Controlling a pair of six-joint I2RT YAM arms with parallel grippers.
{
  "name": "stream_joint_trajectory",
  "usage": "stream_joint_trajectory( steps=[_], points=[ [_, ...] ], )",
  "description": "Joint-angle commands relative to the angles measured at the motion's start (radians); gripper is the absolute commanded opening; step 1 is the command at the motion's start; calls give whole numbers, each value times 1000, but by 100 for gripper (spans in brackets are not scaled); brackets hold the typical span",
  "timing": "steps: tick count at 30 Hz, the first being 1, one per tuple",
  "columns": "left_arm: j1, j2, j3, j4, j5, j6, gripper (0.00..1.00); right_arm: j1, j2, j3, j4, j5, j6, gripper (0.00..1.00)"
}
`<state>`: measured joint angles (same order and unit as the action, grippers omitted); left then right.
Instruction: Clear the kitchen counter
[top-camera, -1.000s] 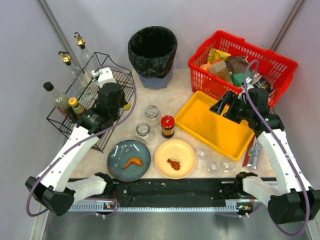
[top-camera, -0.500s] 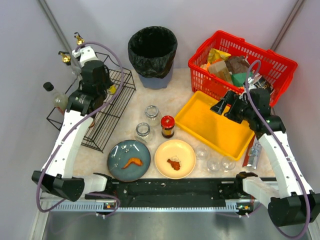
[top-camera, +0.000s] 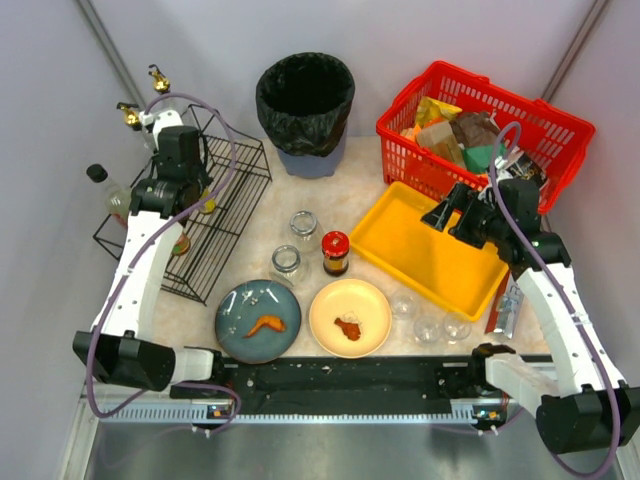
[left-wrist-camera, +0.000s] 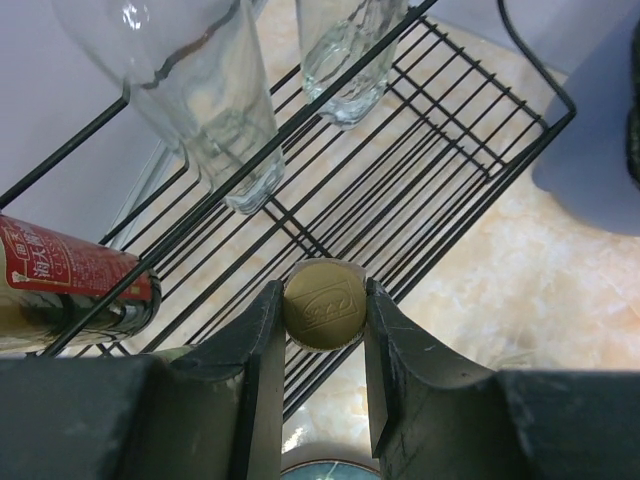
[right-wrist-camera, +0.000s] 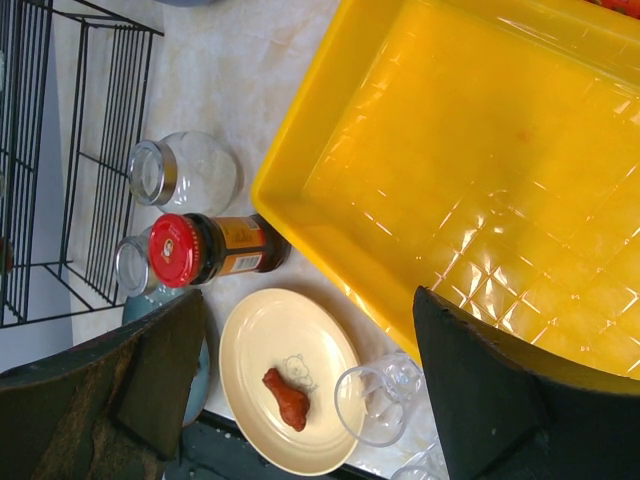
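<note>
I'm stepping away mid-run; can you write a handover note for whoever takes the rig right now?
Left gripper: fingers shut on a gold-capped container, over the wire rack.
Right gripper: open, empty, above the yellow tray.
Done: several bottles in the rack; tray holds nothing.
Left on the kitchen counter: two glass jars, red-lidded jar, blue plate and cream plate with scraps, three glasses.

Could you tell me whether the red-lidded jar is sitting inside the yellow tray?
No, the red-lidded jar stands on the kitchen counter beside the yellow tray, outside its rim.
</note>
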<state>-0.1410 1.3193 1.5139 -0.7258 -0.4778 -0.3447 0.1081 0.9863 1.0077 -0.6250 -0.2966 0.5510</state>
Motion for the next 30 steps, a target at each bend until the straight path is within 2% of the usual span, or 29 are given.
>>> stream_joint_trajectory(
  steps=[1,12,23,25,30],
  points=[
    [30,-11,-18,69,1,-4,0,-13,-3,-1,21,10,-2,83],
    [72,0,-63,101,13,-20,1,-15,-15,-18,21,10,3,84],
    [80,8,-98,184,25,-10,6,-15,-21,-27,19,11,3,84],
    [81,12,-93,183,22,-7,12,-13,-23,-29,18,11,1,83],
    [81,-6,-112,181,-4,6,43,-13,-28,-35,18,13,6,83]
  ],
)
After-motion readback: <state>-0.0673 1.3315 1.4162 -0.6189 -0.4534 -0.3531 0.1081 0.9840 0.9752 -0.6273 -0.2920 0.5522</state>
